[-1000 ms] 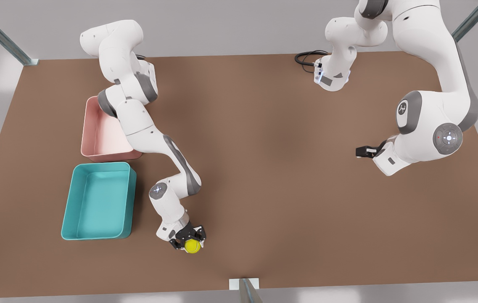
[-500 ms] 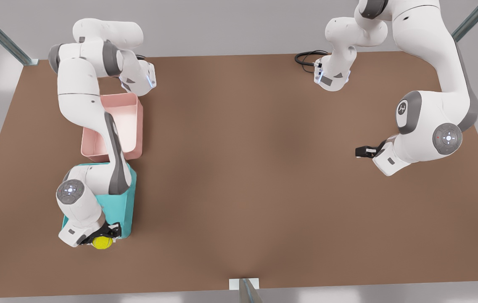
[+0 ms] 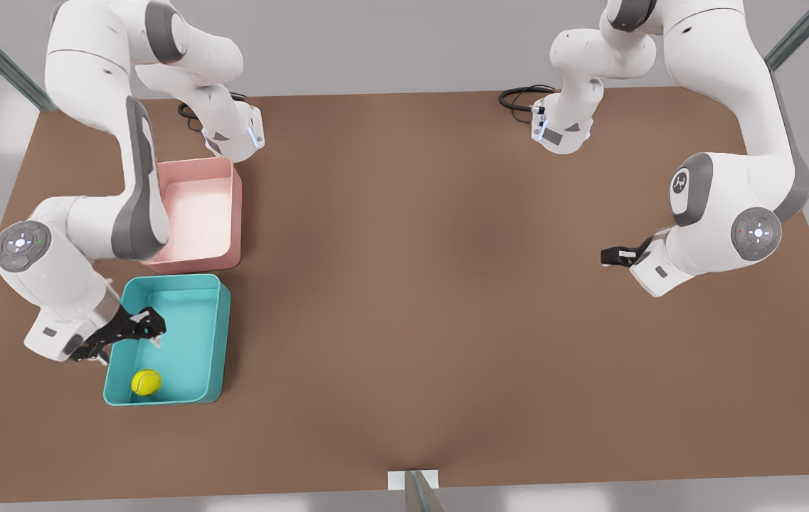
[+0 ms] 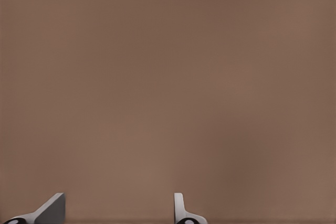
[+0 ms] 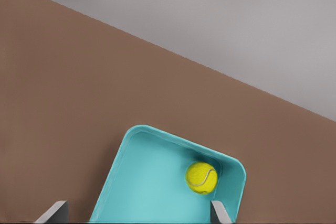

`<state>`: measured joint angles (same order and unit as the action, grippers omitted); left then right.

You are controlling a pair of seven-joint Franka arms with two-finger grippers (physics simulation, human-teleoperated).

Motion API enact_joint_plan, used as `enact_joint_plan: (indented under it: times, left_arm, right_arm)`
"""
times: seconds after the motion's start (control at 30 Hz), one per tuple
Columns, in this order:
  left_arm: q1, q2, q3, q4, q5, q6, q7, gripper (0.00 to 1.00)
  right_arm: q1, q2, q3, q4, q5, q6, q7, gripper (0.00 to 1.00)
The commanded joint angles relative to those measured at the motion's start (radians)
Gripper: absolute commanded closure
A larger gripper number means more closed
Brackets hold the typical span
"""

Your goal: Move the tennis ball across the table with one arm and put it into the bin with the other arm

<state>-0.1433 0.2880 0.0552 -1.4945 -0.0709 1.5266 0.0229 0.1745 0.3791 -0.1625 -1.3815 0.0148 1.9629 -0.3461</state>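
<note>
The tennis ball (image 3: 146,382) rests inside the teal bin (image 3: 213,341), just below the right hand (image 3: 150,328), which hangs open and empty over it; the left hand (image 3: 610,256) waits open across the counter (image 3: 418,299)

Even, soft, nearly shadowless lighting

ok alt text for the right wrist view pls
A tennis ball lies in a corner of the teal bin on the brown table. The open right gripper hangs above the bin.
</note>
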Motion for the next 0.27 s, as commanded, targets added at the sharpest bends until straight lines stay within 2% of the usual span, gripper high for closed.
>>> enact_joint_plan:
  times: [0.0, 0.03, 0.07, 0.13, 0.23]
  left_arm:
    - [0.001, -0.001, 0.0, 0.0, 0.0, -0.002, -0.005, 0.0]
    - [0.001, -0.001, 0.0, 0.0, 0.0, -0.002, -0.005, 0.0]
    - [0.001, -0.001, 0.0, 0.0, 0.0, -0.002, -0.005, 0.0]
    - [0.001, -0.001, 0.0, 0.0, 0.0, -0.002, -0.005, 0.0]
    - [-0.001, -0.001, 0.0, 0.0, 0.0, -0.002, -0.005, 0.0]
  right_arm:
    - [0.007, -0.008, 0.001, 0.082, 0.045, -0.504, 0.239, 0.0]
    - [-0.006, -0.091, 0.012, 0.029, -0.021, -0.527, 0.253, 0.0]
    - [-0.047, -0.192, 0.079, -0.05, -0.069, -0.524, 0.257, 0.0]
    - [-0.119, -0.339, 0.138, -0.211, -0.058, -0.518, 0.317, 0.0]
    - [-0.138, -0.358, 0.161, -0.217, -0.067, -0.516, 0.32, 0.0]
